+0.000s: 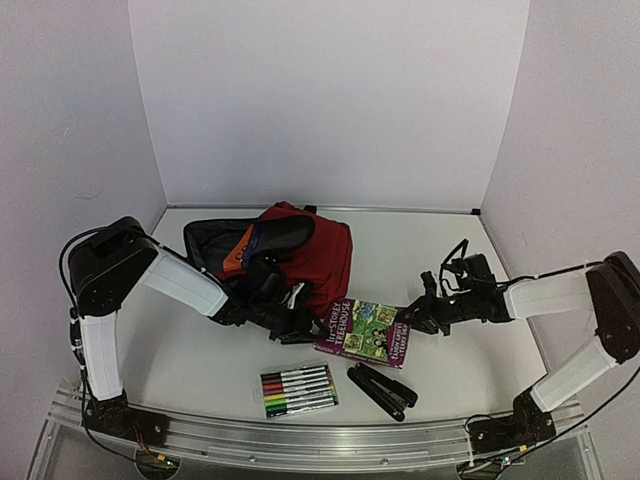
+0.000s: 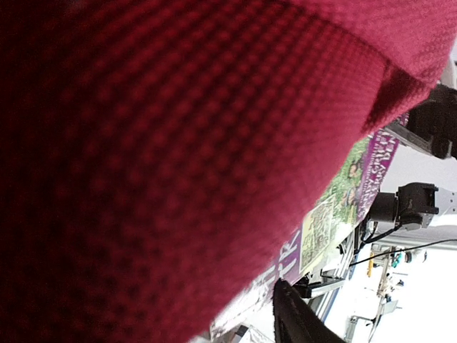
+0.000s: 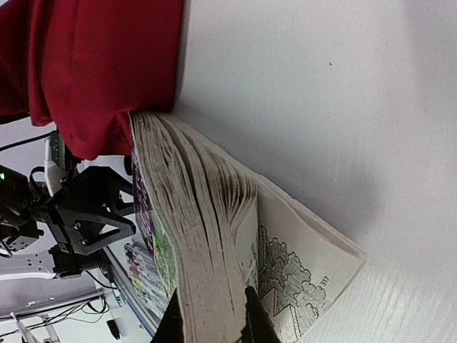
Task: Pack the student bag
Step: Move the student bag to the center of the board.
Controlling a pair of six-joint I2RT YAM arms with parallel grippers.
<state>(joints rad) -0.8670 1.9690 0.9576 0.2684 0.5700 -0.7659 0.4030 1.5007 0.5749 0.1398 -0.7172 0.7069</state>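
Observation:
The student bag (image 1: 318, 250), dark red, lies at the table's middle with its mouth open to the left; orange and blue things show inside. A purple and green book (image 1: 365, 331) lies against its near edge. My left gripper (image 1: 290, 322) is at the bag's near hem. In the left wrist view red fabric (image 2: 178, 143) covers much of the frame and only one black finger (image 2: 294, 320) shows. My right gripper (image 1: 415, 318) is shut on the book's right edge. Its fingers (image 3: 255, 318) pinch most of the pages (image 3: 207, 243), and the last leaves splay onto the table.
A pack of coloured markers (image 1: 299, 390) and a black stapler-like tool (image 1: 382, 391) lie near the front edge. White walls close in the back and sides. The left gripper (image 3: 89, 214) shows beyond the book in the right wrist view.

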